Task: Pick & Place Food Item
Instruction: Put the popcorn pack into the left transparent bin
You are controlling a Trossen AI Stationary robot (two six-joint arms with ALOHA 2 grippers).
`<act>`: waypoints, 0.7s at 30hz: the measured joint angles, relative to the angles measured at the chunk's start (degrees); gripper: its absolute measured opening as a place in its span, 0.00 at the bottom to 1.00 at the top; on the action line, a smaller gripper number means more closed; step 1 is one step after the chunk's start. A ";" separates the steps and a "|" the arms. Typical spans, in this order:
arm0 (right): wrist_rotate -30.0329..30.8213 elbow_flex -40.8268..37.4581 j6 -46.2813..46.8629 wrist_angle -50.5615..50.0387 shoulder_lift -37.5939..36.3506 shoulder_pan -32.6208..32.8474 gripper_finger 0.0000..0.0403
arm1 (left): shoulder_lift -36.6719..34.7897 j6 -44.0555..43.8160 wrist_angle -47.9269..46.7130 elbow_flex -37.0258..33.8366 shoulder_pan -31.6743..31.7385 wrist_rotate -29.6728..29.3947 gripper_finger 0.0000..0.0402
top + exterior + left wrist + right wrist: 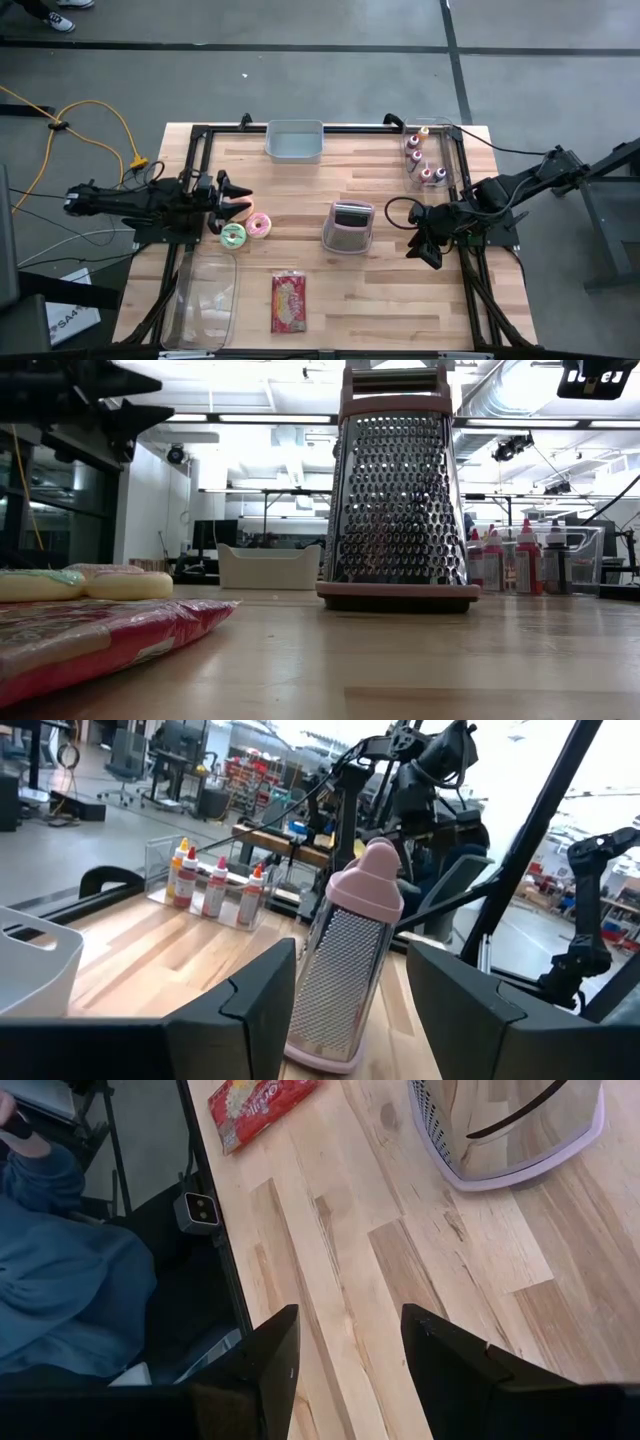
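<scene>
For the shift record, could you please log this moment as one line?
left gripper: open, above donuts | right gripper: open, empty, right of grater | snack packet: untouched, front of table

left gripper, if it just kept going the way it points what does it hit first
Probably the box grater: it stands dead ahead between the open left gripper's fingers, though the donuts below might catch first; height unclear.

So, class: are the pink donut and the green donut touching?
Cannot tell. In the high view the pink donut and green donut sit edge to edge; no clear gap or contact shows.
</scene>
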 joint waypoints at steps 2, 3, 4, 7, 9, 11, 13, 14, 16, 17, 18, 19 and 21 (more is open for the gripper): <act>0.00 0.00 0.00 0.00 0.00 0.00 0.41 | 2.56 0.00 -0.04 1.64 0.00 -0.02 0.47; 0.00 0.00 0.00 0.00 0.00 -0.02 0.41 | 3.84 0.09 -0.08 2.45 0.00 0.00 0.47; 0.00 0.00 0.00 0.00 0.00 0.00 0.41 | 5.20 0.21 -0.10 3.24 -0.02 0.18 0.47; 0.00 0.00 0.00 0.00 0.00 0.00 0.41 | 9.23 0.22 -0.16 5.71 -0.02 1.17 0.47; 0.00 0.00 0.00 0.00 0.00 -0.01 0.41 | 11.94 0.22 -0.30 7.34 -0.01 2.21 0.47; 0.00 0.00 0.00 0.00 0.00 0.00 0.41 | 14.39 0.18 -0.33 8.86 -0.02 3.17 0.47; 0.00 0.00 0.00 0.00 0.00 0.00 0.41 | 16.60 0.13 -0.35 10.23 -0.02 4.14 0.47; 0.00 0.00 0.00 0.00 0.00 -0.01 0.41 | 17.76 0.11 -0.37 10.94 -0.02 4.64 0.47; 0.00 0.00 0.00 0.00 0.00 -0.01 0.41 | 19.96 -0.06 -0.38 12.23 0.00 5.32 0.47; 0.00 0.00 0.00 0.00 0.00 -0.02 0.41 | 20.98 -0.47 -0.52 12.83 -0.02 5.71 0.47; 0.00 0.00 0.00 0.00 0.00 0.00 0.41 | 22.00 -0.99 -0.66 13.50 -0.02 6.04 0.47; 0.00 0.00 0.00 0.00 0.00 0.00 0.41 | 22.96 -1.59 -0.71 14.13 -0.02 6.33 0.47; 0.00 0.00 0.00 0.00 0.00 0.00 0.41 | 24.88 -2.92 -1.36 15.62 -0.02 7.08 0.47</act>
